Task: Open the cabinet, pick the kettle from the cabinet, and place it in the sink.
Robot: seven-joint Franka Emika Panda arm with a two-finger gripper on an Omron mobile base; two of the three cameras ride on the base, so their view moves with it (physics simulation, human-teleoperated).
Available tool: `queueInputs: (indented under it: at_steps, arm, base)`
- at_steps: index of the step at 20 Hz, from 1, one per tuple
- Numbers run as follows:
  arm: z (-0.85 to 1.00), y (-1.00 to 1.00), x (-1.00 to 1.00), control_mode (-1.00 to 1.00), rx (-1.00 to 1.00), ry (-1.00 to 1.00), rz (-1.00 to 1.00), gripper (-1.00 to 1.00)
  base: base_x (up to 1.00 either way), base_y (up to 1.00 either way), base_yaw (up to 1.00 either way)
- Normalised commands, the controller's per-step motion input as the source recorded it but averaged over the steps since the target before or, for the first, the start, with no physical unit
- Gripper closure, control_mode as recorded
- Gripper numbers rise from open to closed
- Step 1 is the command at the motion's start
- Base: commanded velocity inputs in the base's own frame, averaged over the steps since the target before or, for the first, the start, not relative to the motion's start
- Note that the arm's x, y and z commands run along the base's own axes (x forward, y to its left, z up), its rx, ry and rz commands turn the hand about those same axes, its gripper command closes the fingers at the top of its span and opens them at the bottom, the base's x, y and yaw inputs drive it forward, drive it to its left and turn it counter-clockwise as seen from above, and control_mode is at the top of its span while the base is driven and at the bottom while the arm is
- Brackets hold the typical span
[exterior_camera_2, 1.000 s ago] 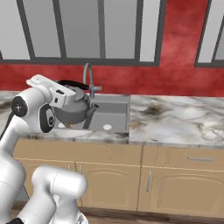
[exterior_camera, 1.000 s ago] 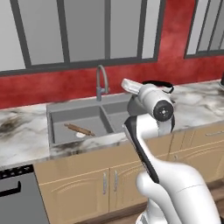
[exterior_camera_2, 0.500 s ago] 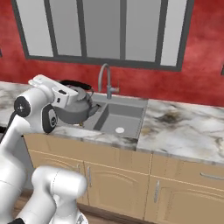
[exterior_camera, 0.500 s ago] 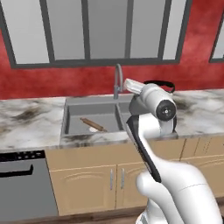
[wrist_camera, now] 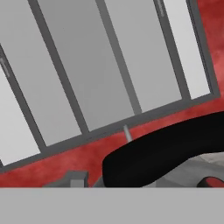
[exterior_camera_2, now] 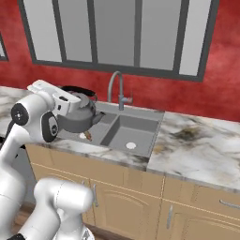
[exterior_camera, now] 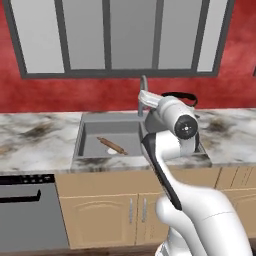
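The grey kettle (exterior_camera_2: 78, 117) is held up in front of the counter, not yet over the sink (exterior_camera_2: 140, 123). My gripper (exterior_camera_2: 75, 97) is shut on its black arched handle. In the left base view my own arm covers most of the kettle, and its handle (exterior_camera: 178, 95) arches out behind the hand. The hand view looks past the black handle (wrist_camera: 166, 155) at the window and red wall. The cabinet is out of view.
A wooden rolling pin (exterior_camera: 112, 145) lies in the sink's left basin. The arched faucet (exterior_camera_2: 116, 87) rises behind the sink, under a wide window (exterior_camera: 115, 35). Marble counter (exterior_camera_2: 201, 145) runs to both sides. A dishwasher (exterior_camera: 25, 212) stands at lower left.
Both base views have slid sideways, so the base has turned to the left and the sink now sits in front of me. The kettle stays held in the gripper the same way.
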Motion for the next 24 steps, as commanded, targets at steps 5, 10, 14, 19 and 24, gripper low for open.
queueInputs:
  at_steps: [5, 10, 14, 19, 24]
  arm:
    - [0.00, 0.00, 0.00, 1.00, 0.00, 0.00, 0.00, 1.00]
    - [0.00, 0.00, 0.00, 1.00, 0.00, 0.00, 0.00, 1.00]
    - [0.00, 0.00, 0.00, 1.00, 0.00, 0.00, 0.00, 1.00]
    - [0.00, 0.00, 0.00, 1.00, 0.00, 0.00, 0.00, 1.00]
    - [0.00, 0.00, 0.00, 1.00, 0.00, 0.00, 0.00, 1.00]
  base:
    - [0.45, -0.32, 0.05]
    - [0.30, -0.31, 0.05]
    - [0.29, -0.27, 0.02]
    - [0.01, -0.04, 0.00]
    - [0.00, 0.00, 0.00]
